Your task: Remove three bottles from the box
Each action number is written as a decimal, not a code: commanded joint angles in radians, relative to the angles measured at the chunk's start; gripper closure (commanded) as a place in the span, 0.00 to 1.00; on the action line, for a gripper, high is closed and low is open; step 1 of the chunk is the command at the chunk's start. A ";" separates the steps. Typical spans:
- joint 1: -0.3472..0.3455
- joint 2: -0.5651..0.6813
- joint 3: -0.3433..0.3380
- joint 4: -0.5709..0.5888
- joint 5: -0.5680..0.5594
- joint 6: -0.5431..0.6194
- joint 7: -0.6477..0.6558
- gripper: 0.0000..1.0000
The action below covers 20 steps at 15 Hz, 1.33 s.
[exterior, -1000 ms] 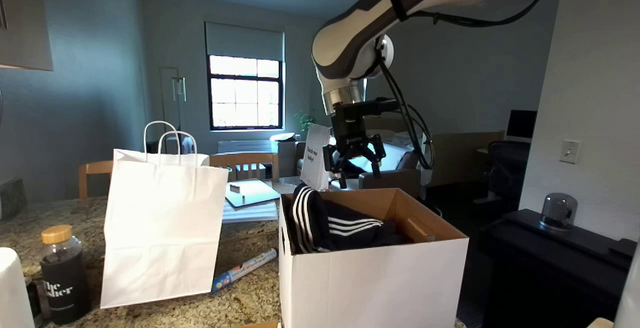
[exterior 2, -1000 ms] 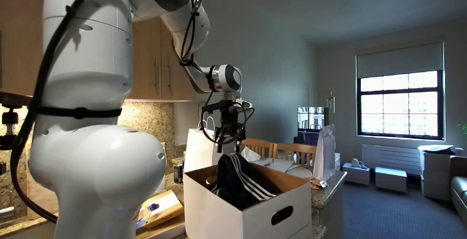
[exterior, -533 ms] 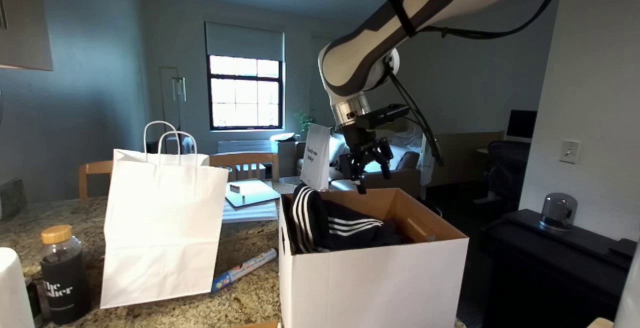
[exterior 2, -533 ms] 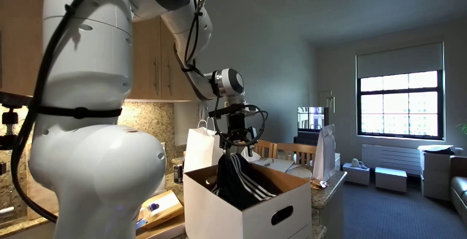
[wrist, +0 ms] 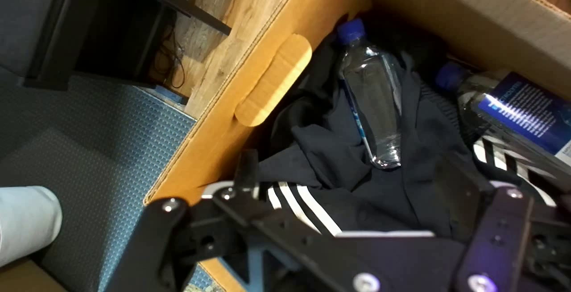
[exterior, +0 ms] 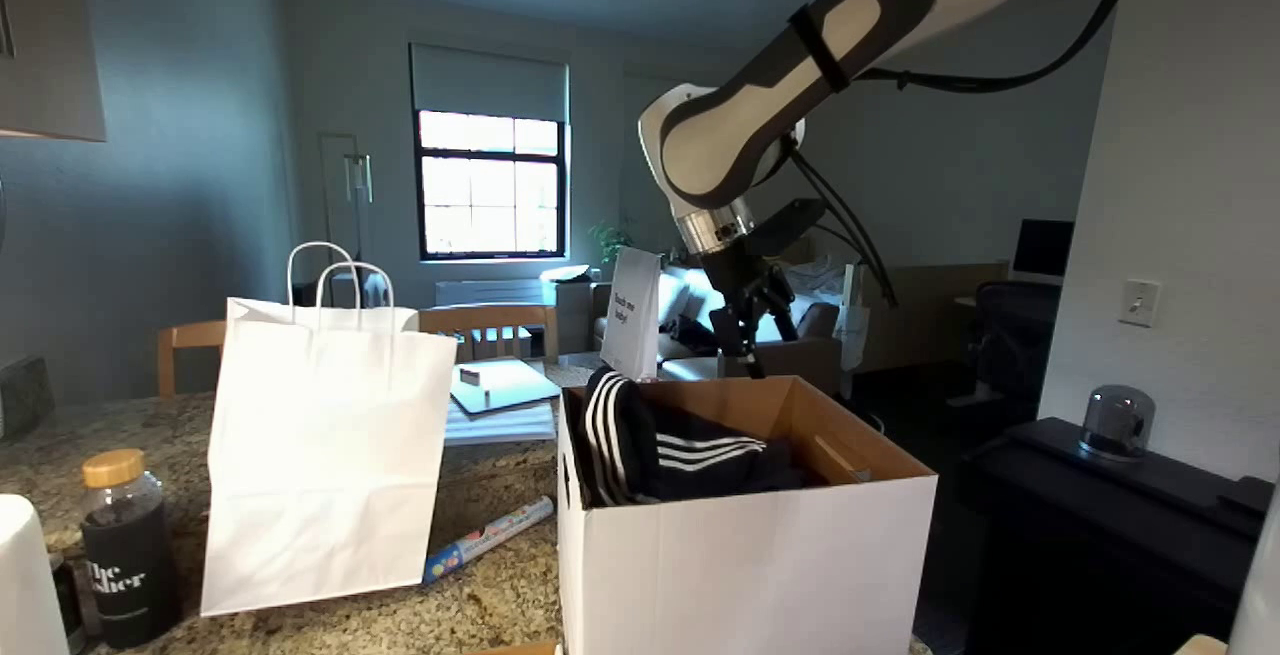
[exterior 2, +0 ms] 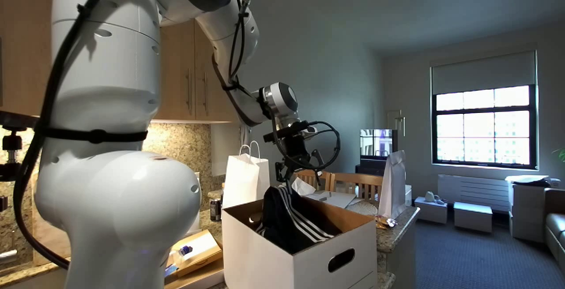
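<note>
Above the box [exterior 2: 260, 245] in both exterior views hangs the empty, widely parted gripper [exterior 2: 304, 184], while the wrist view shows two blue-capped bottles [wrist: 374, 100] inside on dark clothing [wrist: 426, 158], probably light, slick and squeezable, best pinched gently across the waist.

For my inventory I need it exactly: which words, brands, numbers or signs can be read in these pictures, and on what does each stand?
"...he ...sher" on the jar; its beginnings curve out of sight.
"Touch me baby!" on the narrow white bag; probably, as it is small.
Too blurred or small to read: the print on the blue-labelled bottle and on the tube.
I can read nothing else.
</note>
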 commanded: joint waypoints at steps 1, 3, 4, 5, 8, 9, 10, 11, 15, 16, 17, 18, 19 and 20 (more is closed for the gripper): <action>-0.015 -0.020 -0.001 -0.031 -0.044 0.023 -0.054 0.00; -0.019 -0.019 -0.007 -0.029 -0.059 0.022 -0.045 0.00; -0.022 -0.021 -0.011 -0.026 -0.065 0.019 -0.040 0.00; -0.024 -0.021 -0.016 -0.022 -0.073 0.021 -0.032 0.00; -0.035 -0.018 -0.028 -0.011 -0.114 0.019 -0.019 0.00; -0.039 -0.017 -0.032 -0.005 -0.118 0.015 -0.023 0.00; -0.044 -0.014 -0.036 0.004 -0.109 0.000 -0.037 0.00; -0.047 -0.012 -0.039 0.009 -0.089 -0.010 -0.052 0.00; -0.055 0.002 -0.048 0.036 -0.005 -0.068 -0.129 0.00; -0.057 0.002 -0.051 0.034 0.022 -0.091 -0.155 0.00; -0.059 -0.002 -0.053 0.026 0.047 -0.104 -0.173 0.00; -0.059 -0.006 -0.055 0.014 0.067 -0.110 -0.194 0.00; -0.060 -0.006 -0.057 0.002 0.083 -0.104 -0.201 0.00; -0.061 -0.001 -0.059 -0.003 0.096 -0.102 -0.203 0.00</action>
